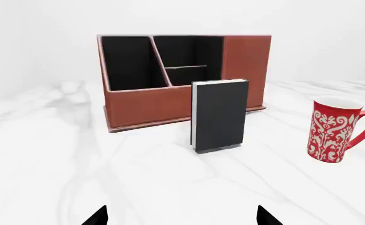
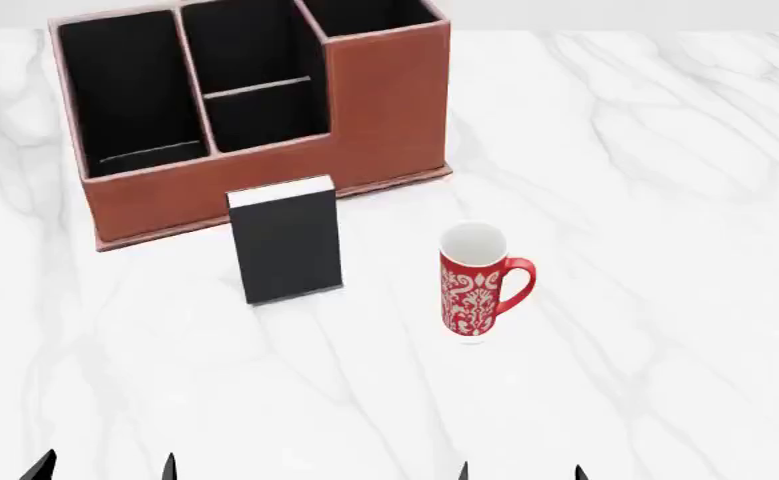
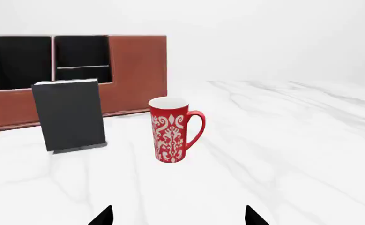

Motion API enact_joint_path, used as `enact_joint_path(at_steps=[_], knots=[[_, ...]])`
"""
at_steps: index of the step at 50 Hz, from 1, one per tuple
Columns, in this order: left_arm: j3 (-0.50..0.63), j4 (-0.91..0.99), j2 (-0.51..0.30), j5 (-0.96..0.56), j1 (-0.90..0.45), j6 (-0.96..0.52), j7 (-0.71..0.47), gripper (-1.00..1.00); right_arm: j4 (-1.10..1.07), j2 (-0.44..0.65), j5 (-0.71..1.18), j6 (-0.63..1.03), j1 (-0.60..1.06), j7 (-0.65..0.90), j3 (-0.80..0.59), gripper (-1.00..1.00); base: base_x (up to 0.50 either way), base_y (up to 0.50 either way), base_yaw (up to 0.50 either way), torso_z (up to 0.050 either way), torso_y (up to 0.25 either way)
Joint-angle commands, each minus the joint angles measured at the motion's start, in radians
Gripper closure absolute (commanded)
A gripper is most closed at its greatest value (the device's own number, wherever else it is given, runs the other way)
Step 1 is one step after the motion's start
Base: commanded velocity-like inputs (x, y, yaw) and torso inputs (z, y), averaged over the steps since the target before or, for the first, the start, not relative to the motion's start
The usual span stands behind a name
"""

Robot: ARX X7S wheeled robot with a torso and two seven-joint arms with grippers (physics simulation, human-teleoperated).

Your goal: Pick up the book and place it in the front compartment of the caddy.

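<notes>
The black book stands upright on the marble table just in front of the reddish-brown caddy. It also shows in the left wrist view and the right wrist view. The caddy has black-lined compartments and a low front wall; it shows in the right wrist view too. My left gripper is open and empty at the near edge, well short of the book. My right gripper is open and empty, near the table's front. Their tips barely show.
A red-and-white patterned mug stands upright right of the book, handle pointing right; it shows in the wrist views. The white marble table stretches wide to the right and front.
</notes>
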Motion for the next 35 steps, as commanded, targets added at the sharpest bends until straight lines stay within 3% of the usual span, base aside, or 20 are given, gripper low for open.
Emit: enact_joint_path(at_steps=[1,16,17,18,26,35], knots=[[0.017,-0.011,-0.015,-0.018,-0.003,0.006,-0.018,-1.0,0.008,0.017,0.014,-0.001,0.001,0.026,-0.011,-1.0,0.0,0.0,0.0,0.0,0.0],[0.061,-0.032,-0.055,-0.043,-0.016,0.003,-0.07,-1.0,-0.016,0.035,0.114,0.014,-0.006,0.12,0.012,-1.0,0.0,0.0,0.0,0.0,0.0],[0.045,-0.15,-0.027,0.091,-0.07,0.053,-0.048,-1.0,0.107,0.004,0.089,-0.001,0.024,0.097,0.084,-1.0,0.0,0.0,0.0,0.0,0.0],[0.019,-0.049,-0.018,0.013,-0.021,0.007,-0.033,-1.0,-0.009,0.013,0.066,0.011,-0.003,0.101,0.041,-1.0,0.0,0.0,0.0,0.0,0.0],[0.054,0.053,-0.041,0.002,-0.022,-0.043,-0.067,-1.0,-0.08,0.037,0.059,0.034,-0.003,0.162,0.0,-1.0,0.0,0.0,0.0,0.0,0.0],[0.072,0.35,-0.052,-0.009,-0.004,-0.189,-0.104,-1.0,-0.411,0.065,0.085,0.172,-0.012,0.191,-0.024,-1.0,0.0,0.0,0.0,0.0,0.0]])
